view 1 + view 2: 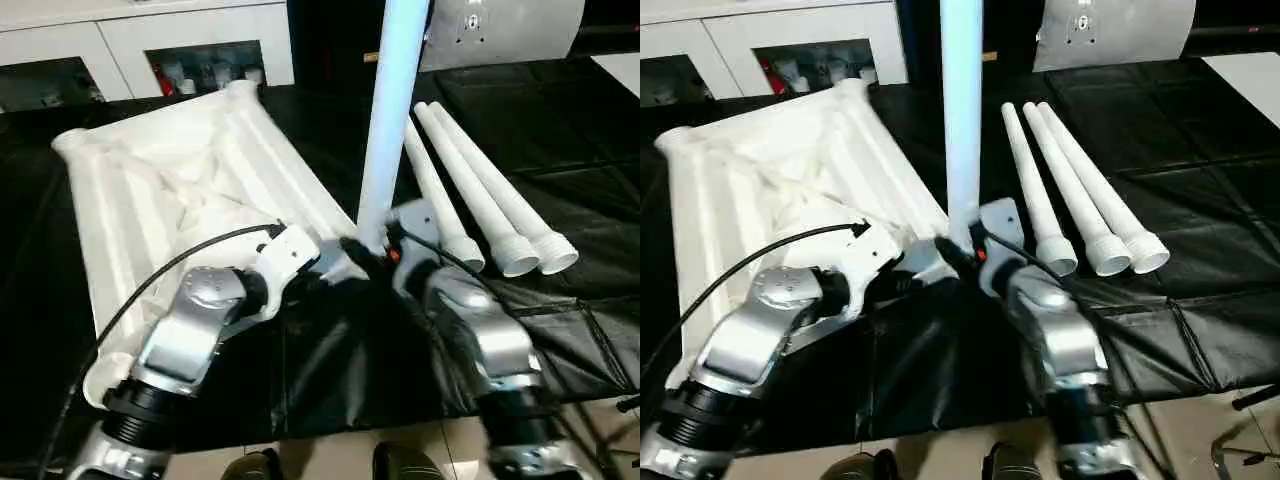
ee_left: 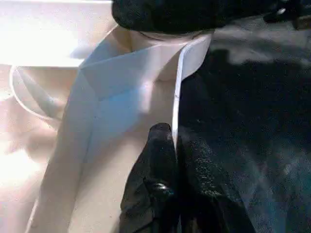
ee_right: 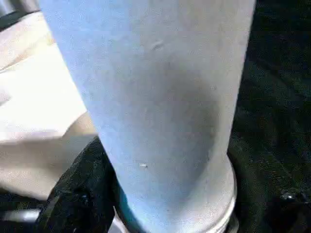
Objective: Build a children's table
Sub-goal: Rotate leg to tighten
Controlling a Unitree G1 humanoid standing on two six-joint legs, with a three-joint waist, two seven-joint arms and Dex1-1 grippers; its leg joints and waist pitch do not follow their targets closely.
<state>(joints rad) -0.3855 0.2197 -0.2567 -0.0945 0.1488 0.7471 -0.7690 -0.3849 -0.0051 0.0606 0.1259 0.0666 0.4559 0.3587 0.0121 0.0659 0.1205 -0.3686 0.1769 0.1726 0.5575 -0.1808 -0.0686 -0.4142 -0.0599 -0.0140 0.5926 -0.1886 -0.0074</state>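
Right fingers (image 3: 82, 194) around upright leg (image 1: 392, 120)

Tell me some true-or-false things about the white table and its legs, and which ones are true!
1. One leg stands upright at a corner of the table top. True.
2. Four legs lie on the black sheet. False: three loose legs lie side by side there.
3. The right tool is around the base of the upright leg. True.
4. The left tool is wide open. False: its fingers are shut on the thin raised rim of the table top.
5. The table top lies upside down, ribs showing. True.
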